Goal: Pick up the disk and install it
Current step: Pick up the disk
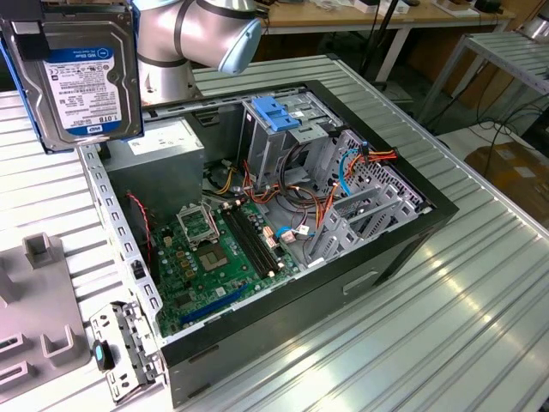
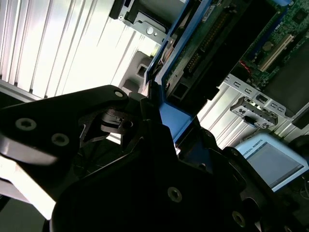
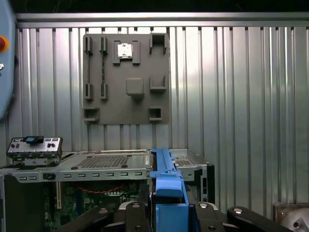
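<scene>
Disk (image 1: 86,73) aloft in the upper left of the exterior view, computer case (image 1: 446,210) open at lower right of it. In the first wrist view its blue rail (image 3: 166,183) sits between my gripper (image 3: 169,210) fingers (apparently clamped tight; contact partly hidden). The exterior view gives the label (image 1: 81,64); the second wrist view gives the circuit-board underside (image 2: 212,43).
</scene>
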`<action>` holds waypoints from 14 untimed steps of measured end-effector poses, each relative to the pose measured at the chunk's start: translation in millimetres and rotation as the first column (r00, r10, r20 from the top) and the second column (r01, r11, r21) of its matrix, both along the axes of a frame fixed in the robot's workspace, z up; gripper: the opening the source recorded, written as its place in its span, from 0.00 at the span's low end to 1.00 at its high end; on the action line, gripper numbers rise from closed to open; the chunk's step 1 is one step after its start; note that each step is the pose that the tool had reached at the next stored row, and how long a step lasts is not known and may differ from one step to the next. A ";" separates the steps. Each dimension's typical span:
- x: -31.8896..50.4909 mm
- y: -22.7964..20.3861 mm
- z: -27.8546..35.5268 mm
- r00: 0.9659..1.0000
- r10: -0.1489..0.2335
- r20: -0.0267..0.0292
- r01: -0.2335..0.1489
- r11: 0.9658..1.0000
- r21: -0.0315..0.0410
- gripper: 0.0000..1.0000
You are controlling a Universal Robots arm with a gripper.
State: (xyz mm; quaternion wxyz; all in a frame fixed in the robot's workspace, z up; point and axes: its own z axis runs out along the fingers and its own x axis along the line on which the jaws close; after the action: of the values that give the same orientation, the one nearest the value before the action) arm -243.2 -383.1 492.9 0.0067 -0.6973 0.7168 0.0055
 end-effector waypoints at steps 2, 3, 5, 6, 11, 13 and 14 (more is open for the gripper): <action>1.3 -0.5 0.0 1.000 0.000 0.000 0.000 1.000 0.000 0.37; 1.9 -0.9 0.0 1.000 0.000 0.000 0.000 1.000 0.000 0.37; 3.1 -1.4 0.0 1.000 0.000 0.000 0.000 1.000 0.000 0.37; 3.6 -1.7 0.0 1.000 0.000 0.000 0.000 1.000 0.000 0.37; 5.3 -2.3 0.0 1.000 0.000 0.000 0.000 1.000 0.000 0.37; 5.9 -2.5 0.0 1.000 0.000 0.000 0.000 1.000 0.000 0.37; 6.2 -2.6 0.0 1.000 0.000 0.000 0.000 1.000 0.000 0.37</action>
State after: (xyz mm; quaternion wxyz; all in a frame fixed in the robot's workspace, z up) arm -237.0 -385.7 492.8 0.0068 -0.6973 0.7168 0.0054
